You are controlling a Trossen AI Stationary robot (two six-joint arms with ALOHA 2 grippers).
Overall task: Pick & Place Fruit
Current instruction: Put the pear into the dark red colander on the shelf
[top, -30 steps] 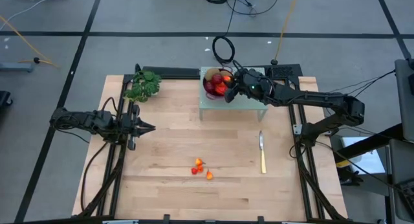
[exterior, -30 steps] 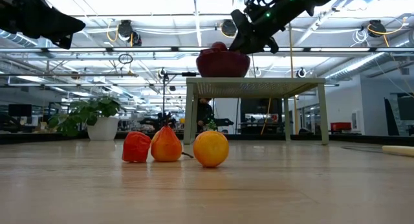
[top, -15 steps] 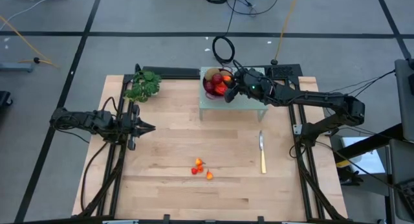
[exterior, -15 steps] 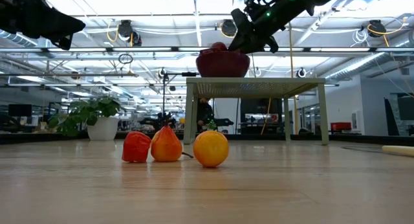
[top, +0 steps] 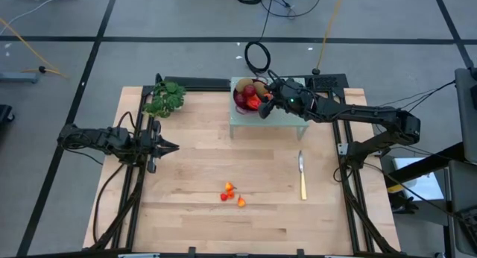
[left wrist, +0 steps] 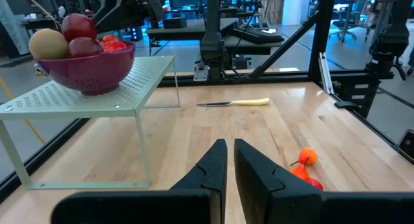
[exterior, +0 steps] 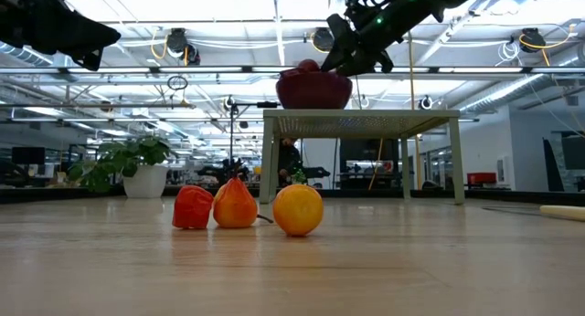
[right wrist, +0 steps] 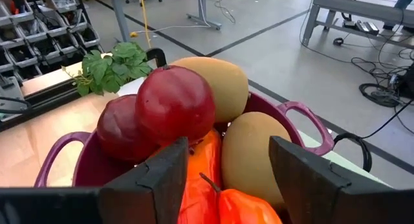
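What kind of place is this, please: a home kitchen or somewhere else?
Probably a robotics lab or workshop, not a kitchen: two dark arms on a metal-framed wooden table, cables across a grey floor, and workbenches under bright ceiling lights behind.

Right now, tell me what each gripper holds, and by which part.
Nothing is held. The right gripper is open over the fruit in the bowl; the left gripper is shut on nothing.

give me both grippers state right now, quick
left gripper: shut, holding nothing, hovering over the table's left side.
right gripper: open, holding nothing, fingers either side of the fruit in the purple bowl on the small stand.
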